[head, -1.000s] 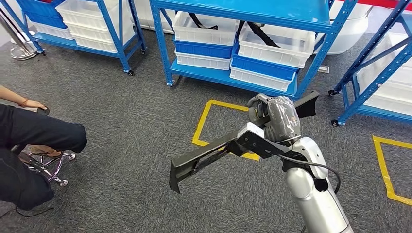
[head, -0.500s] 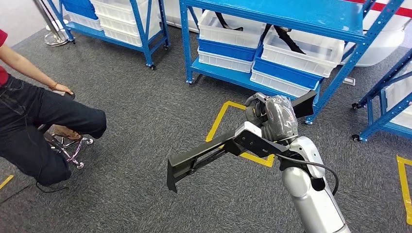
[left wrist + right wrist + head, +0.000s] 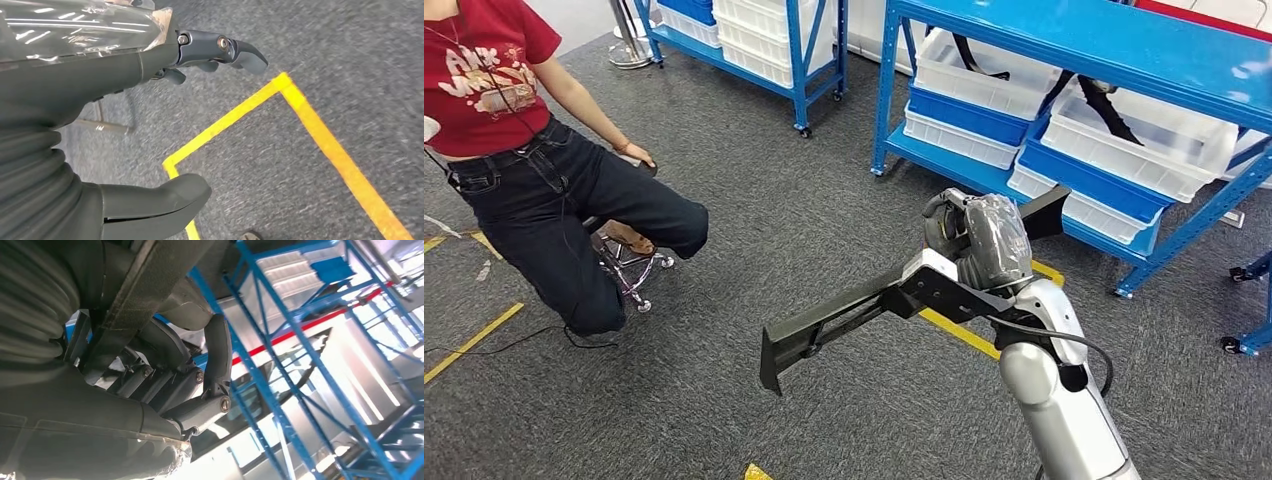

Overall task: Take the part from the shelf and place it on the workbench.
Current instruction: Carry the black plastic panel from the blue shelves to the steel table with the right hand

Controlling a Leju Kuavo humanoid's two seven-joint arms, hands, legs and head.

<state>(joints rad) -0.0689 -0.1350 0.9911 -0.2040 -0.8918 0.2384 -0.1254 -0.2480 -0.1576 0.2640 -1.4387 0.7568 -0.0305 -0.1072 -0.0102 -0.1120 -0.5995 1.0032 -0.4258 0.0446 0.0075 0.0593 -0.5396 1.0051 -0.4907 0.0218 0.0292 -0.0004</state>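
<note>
Here, head view: right hand (image 3: 972, 240) raised in front of the body, fingers wrapped round a long black part (image 3: 864, 310). The part is a flat, channelled bar; it runs from the hand down and to the left, ending in a broader flange (image 3: 771, 362) that hangs over the grey carpet (image 3: 774, 200). A short dark end (image 3: 1046, 212) sticks out past the hand toward the shelf. Part is in the air, touching nothing but the hand.

Right wrist view: dark fingers (image 3: 217, 357) curl over the part's edge (image 3: 145, 290), thumb side pressed against it. Grip looks firm. Blue shelf uprights (image 3: 280, 335) cross behind.

Left wrist view: left hand (image 3: 150, 100) hangs over carpet, thick grey thumb (image 3: 160, 202) well apart from the darker fingers (image 3: 225, 50), nothing between them. Spread and idle. Yellow floor tape (image 3: 300, 110) forms a corner below it.

Surroundings, head view: blue shelf (image 3: 1084, 40) behind the right hand, lower level carrying white bins (image 3: 1144, 140) stacked on blue trays (image 3: 969, 108); black strap-like pieces lie in the bins. A second blue rack (image 3: 764, 40) stands further left with more white bins. A person (image 3: 524, 150) in a red top and dark trousers sits on a wheeled stool (image 3: 629, 265) at left, one hand resting near the knee. Yellow tape line (image 3: 964, 335) passes under the held part.
</note>
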